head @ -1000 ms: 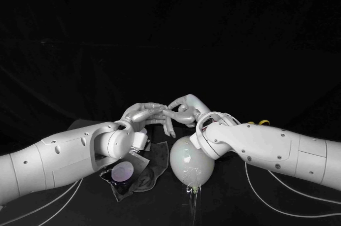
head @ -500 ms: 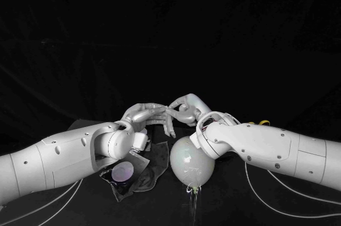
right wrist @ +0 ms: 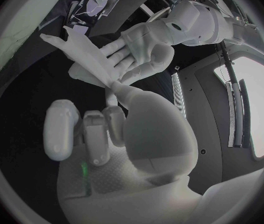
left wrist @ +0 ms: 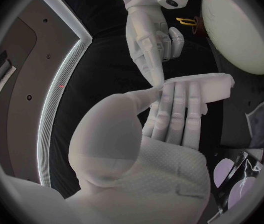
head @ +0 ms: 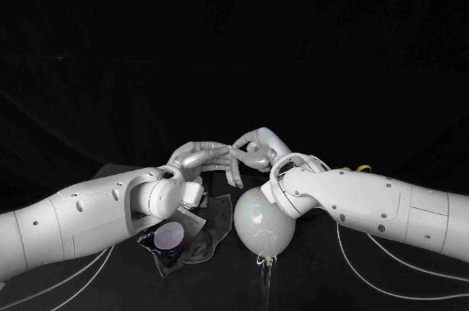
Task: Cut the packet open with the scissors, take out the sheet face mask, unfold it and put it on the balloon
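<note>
Looking at the sheet mask (left wrist: 201, 86) first, I see a pale, matte strip, folded flat, lying across the fingertips of the left hand (head: 202, 159), which holds it. The right hand (head: 256, 150) pinches one end of the strip, its other fingers curled in. Both hands meet just beyond the balloon (head: 261, 224), a smooth, translucent egg shape. Beside the balloon lies the packet (head: 171, 238), dark crinkled glossy film with a lilac disc.
</note>
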